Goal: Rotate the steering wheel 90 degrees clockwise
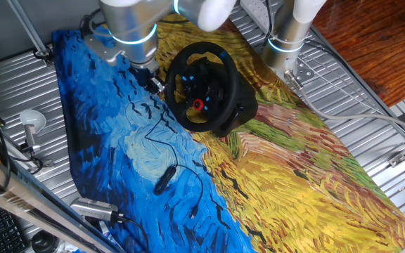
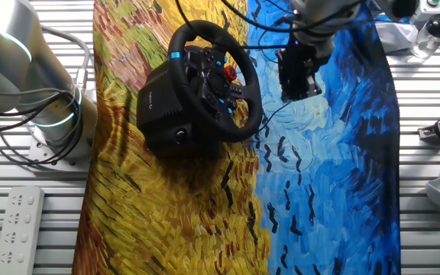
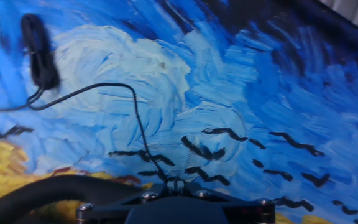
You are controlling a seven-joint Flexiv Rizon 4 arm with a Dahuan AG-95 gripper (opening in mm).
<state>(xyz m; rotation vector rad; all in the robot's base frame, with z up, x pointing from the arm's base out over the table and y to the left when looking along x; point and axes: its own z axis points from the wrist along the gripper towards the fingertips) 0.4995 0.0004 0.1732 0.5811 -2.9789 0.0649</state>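
While the single robot arm hangs low over the table, the painted cloth (image 1: 315,176), a wide sheet of swirling blue and yellow brushwork with black bird marks, spreads flat beneath the hand and far beyond it on every side.

On the yellow half of that cloth stands the black gaming steering wheel (image 2: 214,80), a thick round matte rim tilted back on a bulky black base, its hub dotted with small blue-lit buttons and one red knob. It lies just beside the hand, its face turned toward the hand's side. The nearest arc of the rim shows as a dark curved band at the bottom left of the hand view, below and slightly to one side of the fingers.

The dark two-finger gripper (image 2: 296,80) hovers over the blue half, near the rim yet apart from it, holding nothing. Whether its jaws stand apart or together cannot be told from these views; the hand view shows only the bolted black body between them.

Ahead of the hand, well apart from it, a small tied bundle of black cable lies by the pale swirl, a thin strand looping back toward the hand. By appearances, the grasp on the rim is not yet made.
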